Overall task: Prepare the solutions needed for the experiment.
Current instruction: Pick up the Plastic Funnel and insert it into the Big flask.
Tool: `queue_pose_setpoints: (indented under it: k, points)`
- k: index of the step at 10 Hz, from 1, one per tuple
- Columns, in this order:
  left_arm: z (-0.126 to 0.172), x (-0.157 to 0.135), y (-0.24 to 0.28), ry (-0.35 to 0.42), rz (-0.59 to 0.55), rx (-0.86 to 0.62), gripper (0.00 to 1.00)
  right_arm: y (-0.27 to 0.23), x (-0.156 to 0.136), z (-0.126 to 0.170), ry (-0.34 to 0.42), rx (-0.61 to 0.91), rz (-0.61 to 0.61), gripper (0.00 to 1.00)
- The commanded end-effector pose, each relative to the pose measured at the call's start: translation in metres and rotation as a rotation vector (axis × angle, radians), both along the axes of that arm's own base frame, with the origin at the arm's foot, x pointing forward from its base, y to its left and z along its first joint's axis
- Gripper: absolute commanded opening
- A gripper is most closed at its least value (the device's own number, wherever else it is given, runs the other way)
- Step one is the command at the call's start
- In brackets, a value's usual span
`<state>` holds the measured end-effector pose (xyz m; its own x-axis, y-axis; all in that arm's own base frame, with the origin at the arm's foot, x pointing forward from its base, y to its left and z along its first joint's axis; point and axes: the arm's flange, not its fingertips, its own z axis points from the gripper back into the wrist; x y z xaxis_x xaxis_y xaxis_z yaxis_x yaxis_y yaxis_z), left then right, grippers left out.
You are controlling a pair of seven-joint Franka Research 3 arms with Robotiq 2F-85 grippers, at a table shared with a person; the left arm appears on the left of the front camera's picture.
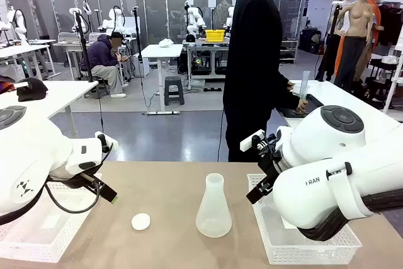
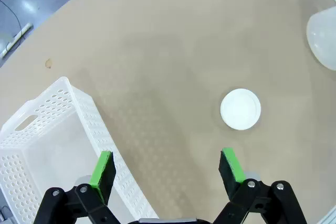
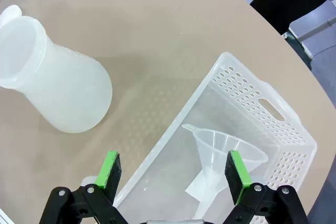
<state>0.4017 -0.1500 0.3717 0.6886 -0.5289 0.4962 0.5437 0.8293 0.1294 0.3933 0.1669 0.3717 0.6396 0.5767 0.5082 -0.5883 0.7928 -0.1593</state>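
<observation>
Tan bench [image 1: 170, 181] in an open lab hall, with left fingers [image 2: 102, 169] wide apart, white disc [image 2: 240, 109] just ahead of one and a perforated basket [image 2: 79, 108] beneath the other, right fingers [image 3: 111, 170] likewise apart over a second basket [image 3: 273, 108] holding a funnel [image 3: 223, 148], conical flask [image 3: 58, 87] ahead, solutions inside impossible to tell.

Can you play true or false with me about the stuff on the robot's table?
1. The flask stands upright on the table. True.
2. The funnel lies on the bare table. False: it lies in the right basket.
3. The left gripper and right gripper are both open and empty. True.
4. The disc sits inside the left basket. False: it lies on the table beside that basket.
</observation>
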Motion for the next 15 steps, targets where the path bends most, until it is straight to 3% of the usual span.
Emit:
queue_pose_setpoints:
  k: [1,15]
  points:
    - [0.0000,0.0000,-0.0001,0.000,0.000,0.000,1.00,0.0000,0.0000,0.0000,0.000,0.000,0.000,1.00]
    - [0.0000,0.0000,-0.0001,0.000,0.000,0.000,1.00,0.0000,0.0000,0.0000,0.000,0.000,0.000,1.00]
